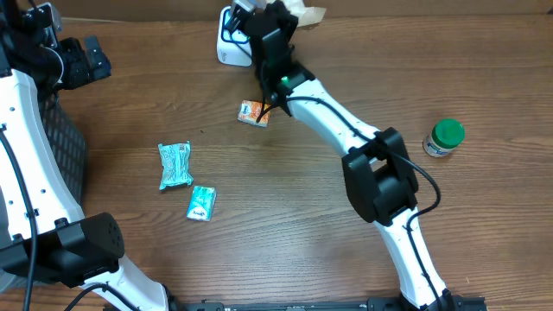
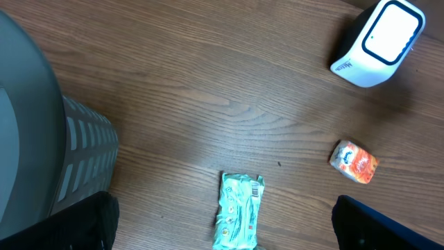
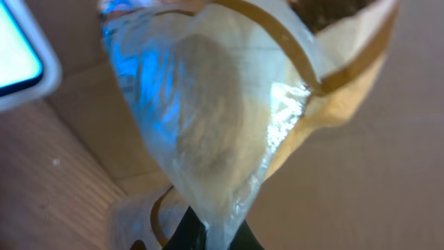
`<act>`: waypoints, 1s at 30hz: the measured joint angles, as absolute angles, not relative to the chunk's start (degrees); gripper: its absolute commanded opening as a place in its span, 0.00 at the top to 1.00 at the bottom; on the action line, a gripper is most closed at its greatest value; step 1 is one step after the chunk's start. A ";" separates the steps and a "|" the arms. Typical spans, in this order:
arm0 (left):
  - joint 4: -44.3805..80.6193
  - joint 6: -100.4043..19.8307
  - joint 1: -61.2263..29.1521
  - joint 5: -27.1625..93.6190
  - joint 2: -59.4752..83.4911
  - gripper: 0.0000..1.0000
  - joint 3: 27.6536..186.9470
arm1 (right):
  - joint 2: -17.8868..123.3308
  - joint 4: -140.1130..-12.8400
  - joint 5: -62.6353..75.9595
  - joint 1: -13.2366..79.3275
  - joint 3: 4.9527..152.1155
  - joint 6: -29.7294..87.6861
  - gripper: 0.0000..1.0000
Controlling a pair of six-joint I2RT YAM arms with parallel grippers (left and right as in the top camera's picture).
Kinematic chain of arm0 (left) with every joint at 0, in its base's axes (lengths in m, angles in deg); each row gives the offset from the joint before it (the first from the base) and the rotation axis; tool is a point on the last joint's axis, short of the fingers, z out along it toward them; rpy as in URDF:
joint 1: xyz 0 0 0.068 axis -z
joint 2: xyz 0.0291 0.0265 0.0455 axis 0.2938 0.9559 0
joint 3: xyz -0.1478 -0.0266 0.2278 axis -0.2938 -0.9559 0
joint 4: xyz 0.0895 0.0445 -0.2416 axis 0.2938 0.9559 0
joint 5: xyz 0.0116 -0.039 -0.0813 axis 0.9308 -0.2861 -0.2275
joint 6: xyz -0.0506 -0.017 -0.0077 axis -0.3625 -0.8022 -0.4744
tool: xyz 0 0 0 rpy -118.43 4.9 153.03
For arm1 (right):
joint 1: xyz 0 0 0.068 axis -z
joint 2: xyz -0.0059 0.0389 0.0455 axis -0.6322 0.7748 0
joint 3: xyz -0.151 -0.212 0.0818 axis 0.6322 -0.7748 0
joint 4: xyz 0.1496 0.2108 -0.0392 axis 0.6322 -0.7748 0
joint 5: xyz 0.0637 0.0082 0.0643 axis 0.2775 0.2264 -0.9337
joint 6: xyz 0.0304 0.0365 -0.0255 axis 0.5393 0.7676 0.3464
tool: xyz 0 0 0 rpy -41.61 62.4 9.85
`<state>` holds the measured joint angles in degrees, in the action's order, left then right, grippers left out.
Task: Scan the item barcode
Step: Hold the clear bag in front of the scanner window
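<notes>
Over the far side of the wooden table point(image 1: 294, 233), the right gripper point(image 1: 273, 17) is squeezing a see-through bag point(image 3: 222, 118) beside the white scanner point(image 1: 229, 45). The left gripper point(image 1: 85, 59) is hanging wide open.

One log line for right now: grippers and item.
right gripper: shut on wrapped packet, near scanner | left gripper: open, empty

On your wooden table point(image 1: 285, 225), a white scanner point(image 1: 226, 47) stands at the far edge, with a small orange packet point(image 1: 253, 113) near it. Left of centre you have a larger teal packet point(image 1: 175, 165) and a smaller teal packet point(image 1: 201, 203). A green-lidded jar point(image 1: 444, 138) stands at the right.
</notes>
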<state>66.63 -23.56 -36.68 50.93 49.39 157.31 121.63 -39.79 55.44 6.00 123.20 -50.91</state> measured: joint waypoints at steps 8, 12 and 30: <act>66.63 -23.56 -36.68 50.93 49.39 0.00 157.31 | 124.99 -37.06 55.37 3.35 123.20 -53.71 0.96; 66.63 -23.56 -36.68 50.93 49.39 0.00 157.31 | 125.01 -36.47 55.39 3.11 123.20 -53.97 0.96; 66.63 -23.56 -36.68 50.93 49.39 0.00 157.31 | 124.95 -37.14 56.44 3.11 123.20 -44.88 0.96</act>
<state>66.63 -23.56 -36.68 50.93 49.39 157.31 124.95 -37.14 56.44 3.11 123.20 -44.88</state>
